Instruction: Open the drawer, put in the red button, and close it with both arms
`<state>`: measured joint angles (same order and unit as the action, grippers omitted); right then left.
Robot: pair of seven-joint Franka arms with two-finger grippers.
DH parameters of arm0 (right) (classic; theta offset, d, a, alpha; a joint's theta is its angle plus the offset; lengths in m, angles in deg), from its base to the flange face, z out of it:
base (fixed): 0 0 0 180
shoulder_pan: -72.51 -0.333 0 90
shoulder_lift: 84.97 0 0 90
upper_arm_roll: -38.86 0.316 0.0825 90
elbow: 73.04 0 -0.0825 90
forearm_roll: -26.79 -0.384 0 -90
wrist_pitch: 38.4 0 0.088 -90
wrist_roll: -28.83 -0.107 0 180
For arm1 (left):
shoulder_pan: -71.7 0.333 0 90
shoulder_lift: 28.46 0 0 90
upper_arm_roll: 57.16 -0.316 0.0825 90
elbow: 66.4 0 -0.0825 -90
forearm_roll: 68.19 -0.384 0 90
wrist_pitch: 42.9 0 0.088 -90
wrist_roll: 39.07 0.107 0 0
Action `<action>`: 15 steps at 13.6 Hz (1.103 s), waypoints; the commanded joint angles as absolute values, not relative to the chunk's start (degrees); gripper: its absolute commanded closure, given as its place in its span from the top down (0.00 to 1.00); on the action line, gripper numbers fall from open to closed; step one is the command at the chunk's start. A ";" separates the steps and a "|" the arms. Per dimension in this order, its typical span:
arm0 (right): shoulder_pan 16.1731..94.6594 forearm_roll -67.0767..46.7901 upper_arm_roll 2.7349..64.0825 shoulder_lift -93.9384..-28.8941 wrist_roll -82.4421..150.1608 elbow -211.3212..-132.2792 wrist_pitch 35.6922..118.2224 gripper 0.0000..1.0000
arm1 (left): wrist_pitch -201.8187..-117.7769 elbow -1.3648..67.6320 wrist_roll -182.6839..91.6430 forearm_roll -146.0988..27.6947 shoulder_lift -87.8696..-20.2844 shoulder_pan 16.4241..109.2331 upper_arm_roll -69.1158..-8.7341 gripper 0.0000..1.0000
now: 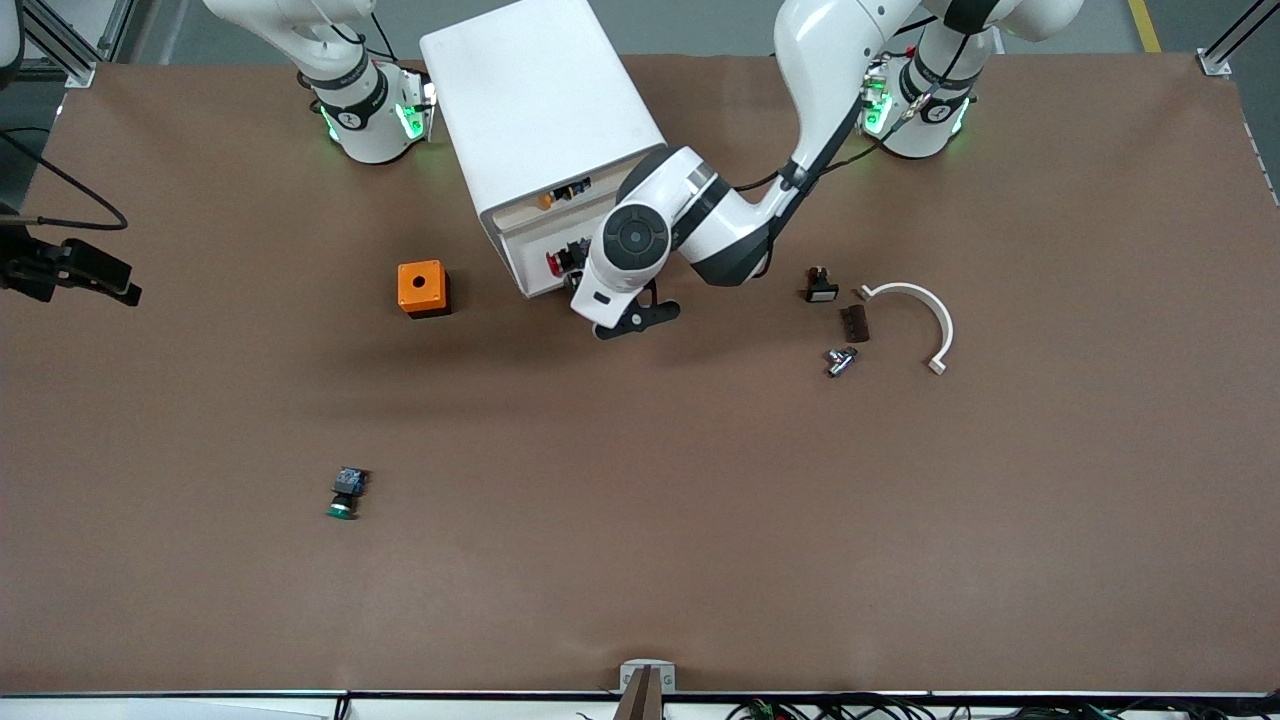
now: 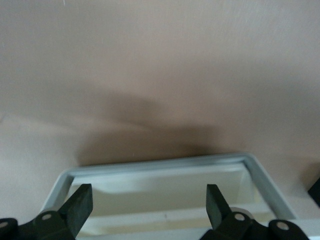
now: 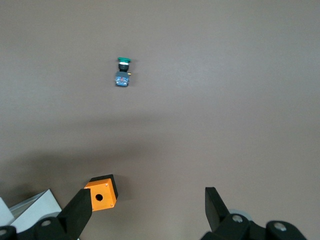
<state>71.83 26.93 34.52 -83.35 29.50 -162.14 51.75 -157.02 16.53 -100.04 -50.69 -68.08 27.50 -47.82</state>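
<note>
The white cabinet [image 1: 540, 100] stands between the two arm bases. Its second drawer [image 1: 522, 262] is pulled out, and the red button [image 1: 555, 263] lies in it, red cap toward the right arm's end. The top drawer shows an orange-and-black part [image 1: 563, 192]. My left gripper [image 1: 603, 305] hangs over the drawer's front end; the left wrist view shows it open [image 2: 149, 202] and empty above the drawer's rim [image 2: 165, 165]. My right gripper [image 3: 148, 207] is open and empty, high over the table and at the left edge of the front view.
An orange box with a hole [image 1: 421, 288] sits beside the cabinet toward the right arm's end. A green-capped switch [image 1: 345, 494] lies nearer the front camera. A small black switch [image 1: 820, 286], a brown piece [image 1: 855, 323], a metal part [image 1: 840, 360] and a white curved piece [image 1: 925, 310] lie toward the left arm's end.
</note>
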 commanded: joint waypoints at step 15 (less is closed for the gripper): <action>75.23 27.32 38.15 -89.45 28.91 -167.17 52.13 1.00 | -155.57 16.57 -102.00 -53.15 -63.19 38.18 -47.76 1.00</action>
<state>73.51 26.94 36.78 -87.46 29.23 -165.90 52.20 -156.41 15.67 -102.22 -51.36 -66.76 32.16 -48.27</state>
